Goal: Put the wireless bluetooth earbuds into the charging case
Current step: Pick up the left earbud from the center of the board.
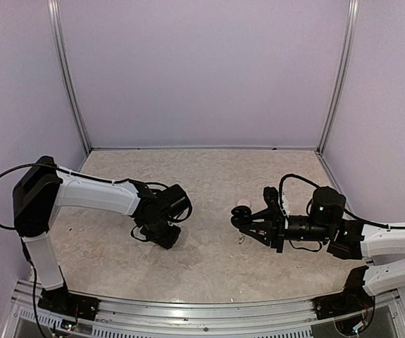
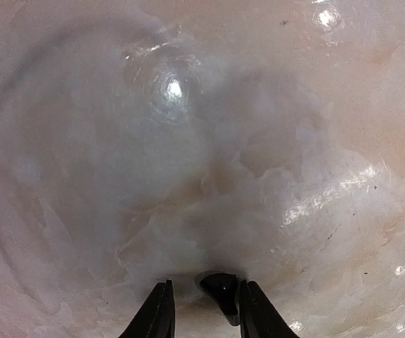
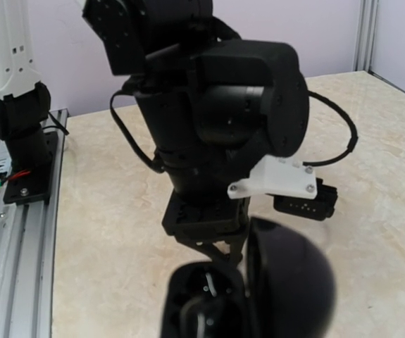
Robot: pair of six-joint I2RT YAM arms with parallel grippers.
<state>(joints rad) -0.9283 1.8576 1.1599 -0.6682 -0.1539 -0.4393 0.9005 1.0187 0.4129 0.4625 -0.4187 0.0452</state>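
Observation:
A glossy black earbud lies on the marble table between my left gripper's fingers. It touches the right finger, and the left finger stands apart from it. That gripper points straight down at the table and is open. My right gripper is shut on the black charging case and holds it high over the table's middle. In the right wrist view the case is open and blurred, with its lid swung to the right. My right fingers are hidden there.
A pale round puck lies just behind the case. The left arm's wrist fills the right wrist view, close beyond the case. Purple walls enclose the marble table. A metal rail runs along the near edge.

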